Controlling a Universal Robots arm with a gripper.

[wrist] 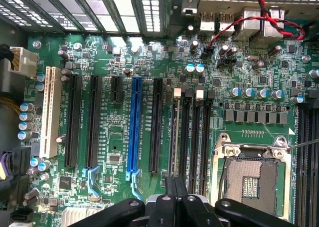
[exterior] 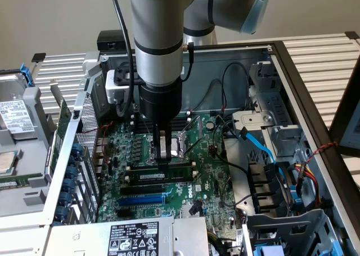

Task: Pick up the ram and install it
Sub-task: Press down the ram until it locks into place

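So the gripper (exterior: 163, 155) is closed tight, fingers together, and parked right on top of the ram (exterior: 163, 172), which is already sitting in one of the black memory slots (exterior: 147, 184) just in front of the empty processor socket (exterior: 179, 142). It looks like the closed fingers are being used as a pusher rather than a clamp, though contact can't be confirmed from the exterior view. In the wrist view the ram (wrist: 174, 132) is seen edge-on, lined up in its slot beside the socket (wrist: 251, 179), with the blue expansion slot (wrist: 133, 124) further away from the socket.

To do this bit well, pressure should be applied straight down, squarely over the stick, not at an angle. The end clips near the socket side are hard to make out, so full seating can't be called yet.
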